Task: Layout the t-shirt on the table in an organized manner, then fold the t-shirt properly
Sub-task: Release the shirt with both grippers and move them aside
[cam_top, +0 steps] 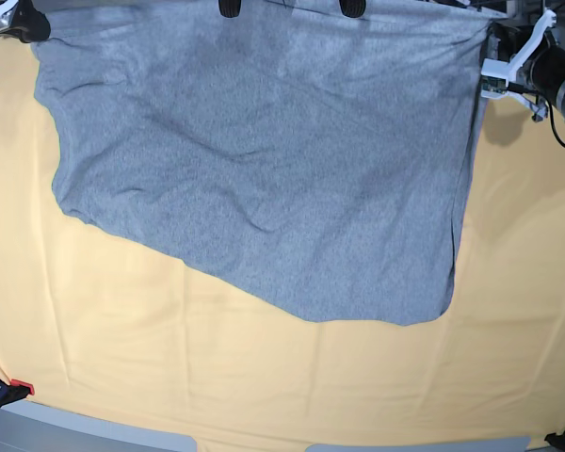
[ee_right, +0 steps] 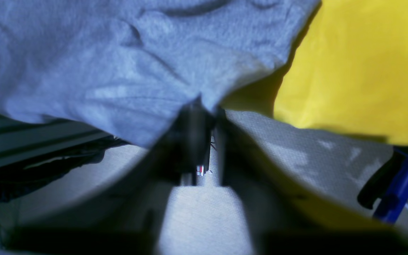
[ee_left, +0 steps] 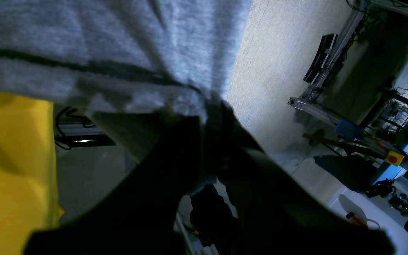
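Observation:
The grey t-shirt [cam_top: 264,169] hangs spread wide, plain side showing, its lower part draped toward the pale yellow-orange table [cam_top: 264,377]. My right gripper [cam_top: 24,24] holds the shirt's top left corner in the base view. My left gripper [cam_top: 485,52] holds the top right corner. In the left wrist view the t-shirt [ee_left: 119,42] gathers into a bunch between the dark fingers of the left gripper [ee_left: 213,102]. In the right wrist view a corner of the t-shirt [ee_right: 119,63] is drawn to a point at the tips of the right gripper [ee_right: 204,109].
A red clamp [cam_top: 19,386] sits at the table's front left edge, and a blue clamp [ee_right: 395,191] shows beside the yellow cloth. Two dark objects [cam_top: 231,8] poke in at the top of the base view. Metal framing and equipment [ee_left: 331,53] stand beyond the table.

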